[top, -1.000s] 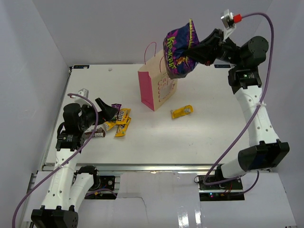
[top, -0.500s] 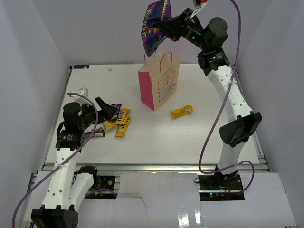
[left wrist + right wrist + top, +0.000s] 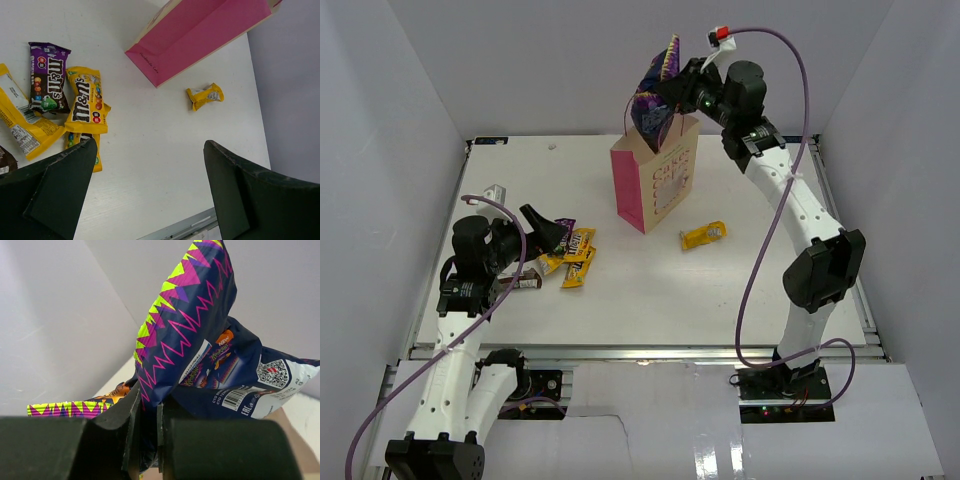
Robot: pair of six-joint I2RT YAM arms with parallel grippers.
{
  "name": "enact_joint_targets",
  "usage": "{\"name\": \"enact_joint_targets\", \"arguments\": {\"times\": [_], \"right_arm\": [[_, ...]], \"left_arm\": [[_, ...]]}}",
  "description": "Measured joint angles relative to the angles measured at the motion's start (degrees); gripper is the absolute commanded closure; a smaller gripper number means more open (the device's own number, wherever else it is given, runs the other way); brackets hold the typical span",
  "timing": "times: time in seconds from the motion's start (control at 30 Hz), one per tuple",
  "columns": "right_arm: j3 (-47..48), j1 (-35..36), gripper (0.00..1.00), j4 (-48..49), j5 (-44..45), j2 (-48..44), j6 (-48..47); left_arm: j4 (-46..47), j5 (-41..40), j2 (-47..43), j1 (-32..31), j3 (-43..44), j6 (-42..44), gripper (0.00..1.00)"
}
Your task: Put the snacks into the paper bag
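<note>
My right gripper [image 3: 682, 97] is shut on the large purple-blue snack bag [image 3: 654, 96] and holds it at the mouth of the paper bag [image 3: 656, 182], its lower end dipping inside. In the right wrist view the crinkly bag [image 3: 200, 340] is pinched between my fingers [image 3: 147, 440]. Several yellow, brown and dark candy packets [image 3: 576, 253] lie at the left, beside my left gripper [image 3: 548, 236], which is open and empty. In the left wrist view the packets [image 3: 85, 102] lie ahead at the left. One yellow packet [image 3: 704, 235] lies right of the paper bag.
The paper bag's pink side [image 3: 200, 35] shows in the left wrist view, with the lone yellow packet [image 3: 205, 96] below it. White walls close in the table [image 3: 720, 290] at the back and both sides. A metal rail runs along the near edge.
My right arm swung the purple-blue bag from the right of the paper bag to above it, then lowered it into the bag's mouth. The left arm has not moved.
</note>
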Motion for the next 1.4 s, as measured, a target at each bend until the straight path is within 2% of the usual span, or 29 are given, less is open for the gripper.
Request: {"name": "enact_joint_targets", "arguments": {"times": [0.23, 0.33, 0.37, 0.4, 0.63, 0.77, 0.9, 0.97, 1.03, 1.17, 1.3, 1.4], "right_arm": [[-8.0, 4.9, 0.92, -2.8, 8.0, -1.4, -1.5], [-9.7, 6.5, 0.66, -3.3, 9.9, -1.4, -1.9], [-9.7, 6.8, 0.53, -2.9, 10.7, -1.4, -2.0], [-9.7, 7.0, 0.48, -2.3, 11.3, -1.6, -2.1], [-9.7, 6.4, 0.45, 3.7, 13.3, -8.4, -5.0], [-9.7, 5.9, 0.36, 5.4, 7.8, -12.5, -10.5], [-14.6, 5.0, 0.28, 4.1, -5.7, -19.8, -21.1], [-19.7, 4.8, 0.23, 2.0, -9.7, -24.4, -26.0], [-28.9, 4.7, 0.18, 0.1, -12.0, -30.4, -31.1], [-49.1, 1.7, 0.16, -5.9, -15.4, -39.7, -39.2], [-63.3, -4.6, 0.16, -12.4, -17.1, -43.3, -43.3], [-69.9, -8.7, 0.16, -16.2, -18.0, -46.7, -45.1]], "left_arm": [[0.0, 0.0, -0.1, 0.0, 0.0, 0.0, 0.02], [0.2, 0.0, -0.5, 0.0, -0.2, -0.1, 0.02], [0.2, 0.0, -0.7, 0.0, -0.3, -0.3, 0.02], [0.3, 0.0, -0.9, 0.0, -0.4, -0.4, 0.02], [-0.1, -1.7, -0.4, 0.0, -1.8, -3.1, 0.02], [-2.2, -4.5, 2.5, 0.0, -1.9, -5.7, 0.02], [-5.9, -9.5, 8.6, -1.7, -2.0, -10.3, 0.08], [-8.0, -13.0, 12.7, -4.6, -2.1, -12.9, 0.08], [-9.1, -16.8, 17.6, -9.2, -1.9, -14.6, 0.07], [-10.4, -21.9, 29.7, -16.1, 2.3, -13.6, 0.07], [-9.7, -27.7, 41.1, -17.2, 10.9, -8.9, 0.09], [-9.0, -31.5, 47.3, -17.2, 16.3, -4.9, 0.12]]}}
